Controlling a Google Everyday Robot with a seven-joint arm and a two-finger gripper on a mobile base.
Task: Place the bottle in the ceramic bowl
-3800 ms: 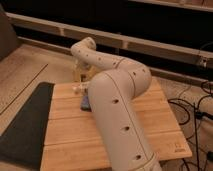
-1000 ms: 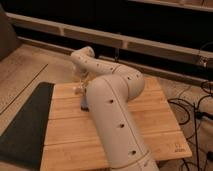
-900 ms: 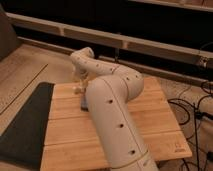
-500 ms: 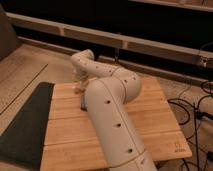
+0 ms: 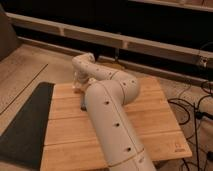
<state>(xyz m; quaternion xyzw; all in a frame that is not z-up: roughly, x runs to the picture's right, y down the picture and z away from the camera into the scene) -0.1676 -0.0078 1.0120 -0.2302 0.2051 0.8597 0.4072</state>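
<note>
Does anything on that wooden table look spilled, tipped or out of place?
Nothing stands out. The pincer sits low over the wooden table near its far left corner; the white robot arm hides what lies beneath.

a light wooden desk (image 5: 150, 125) of wide planks running side to side carries everything. a small dark flat block (image 5: 83, 106) lies on it near the left side, just beside the white robot arm (image 5: 110, 120), which stretches over the middle planks. the gripper (image 5: 77, 86) hangs low over the desk's far left corner. a dark grey mat (image 5: 25, 125) lies along the desk's left edge.
</note>
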